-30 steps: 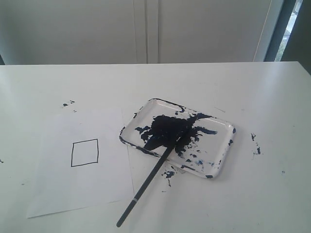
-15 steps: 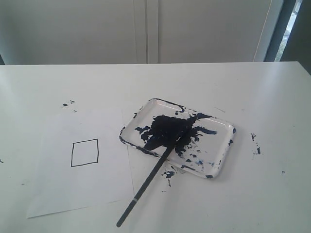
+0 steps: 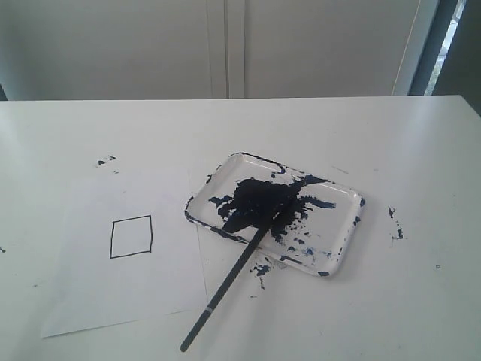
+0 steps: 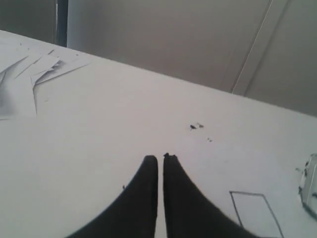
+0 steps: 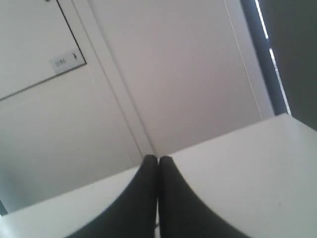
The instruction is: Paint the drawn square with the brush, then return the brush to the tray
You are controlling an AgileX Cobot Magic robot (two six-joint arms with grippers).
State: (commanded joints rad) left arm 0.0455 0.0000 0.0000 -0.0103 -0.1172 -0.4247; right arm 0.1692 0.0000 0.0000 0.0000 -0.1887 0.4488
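Observation:
The drawn square [image 3: 131,237] is a thin black outline on a white paper sheet [image 3: 124,256] at the left of the table; its inside is blank. The tray [image 3: 347,226], smeared with dark paint, lies right of the paper. The brush [image 3: 229,286] leans with its tip in the paint and its handle running over the tray's rim toward the table's front edge. Neither arm shows in the exterior view. My left gripper [image 4: 160,157] is shut and empty above the table, with the drawn square [image 4: 255,213] nearby. My right gripper [image 5: 158,158] is shut and empty, facing the wall.
Paint splatters mark the table at the back left [image 3: 105,160], right of the tray [image 3: 395,226] and under the brush [image 3: 261,269]. Loose paper sheets [image 4: 25,74] lie off to one side in the left wrist view. White cabinet doors [image 3: 225,45] stand behind the table.

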